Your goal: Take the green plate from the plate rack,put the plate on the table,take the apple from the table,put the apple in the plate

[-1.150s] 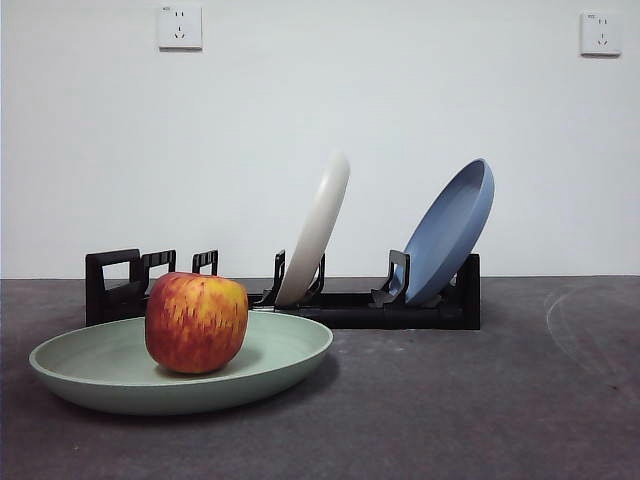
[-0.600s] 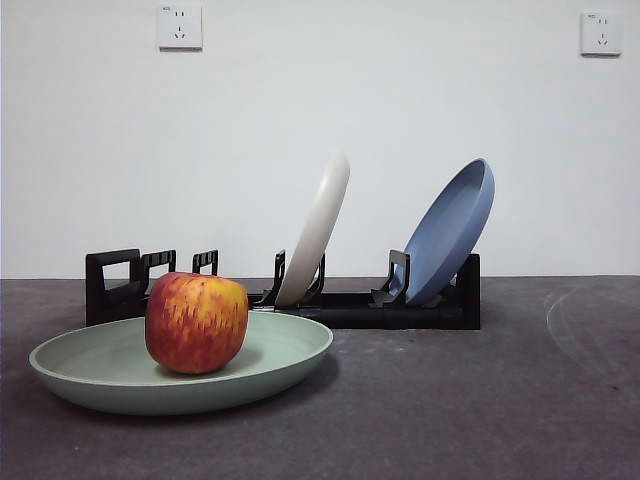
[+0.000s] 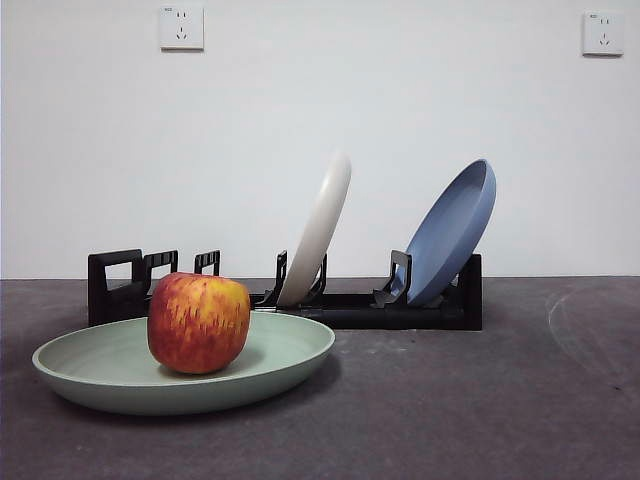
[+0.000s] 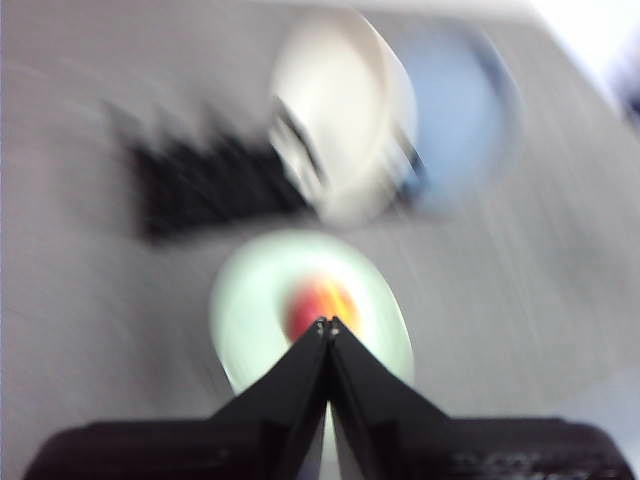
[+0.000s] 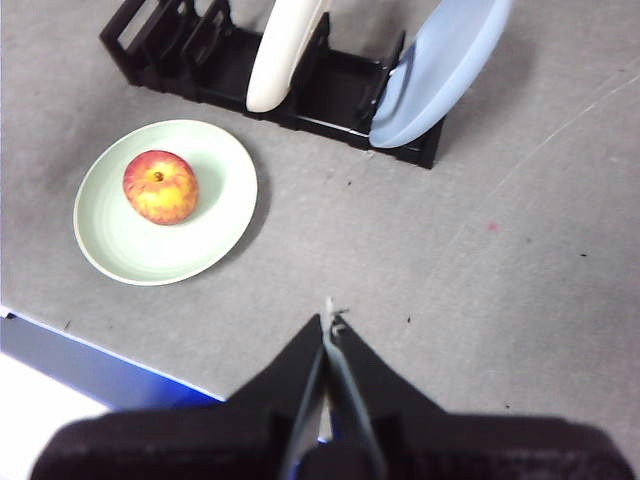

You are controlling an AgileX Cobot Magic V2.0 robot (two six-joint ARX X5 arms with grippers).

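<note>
Resting inside the green plate, near its middle, sat the apple, upright and touching the plate's floor. Lay flat on the table, that plate, just in front of the plate rack, whose near slots stood vacant while a cream-white plate and a blue plate leaned in the farther ones. Showed almost nothing altered against the front pictures of a second and half a second before: only a very slight shift of the whole frame, no object displaced. Judged from that stillness as finished work, both placements done and nothing left to carry. Hung high over the plate and apple, the left gripper, jaws pressed tip to tip and grasping nothing, its view smeared by motion blur. Hovered well apart from the plate, above bare table near the edge, the right gripper, jaws likewise closed together and empty. Appeared in the front view, neither arm.
</note>
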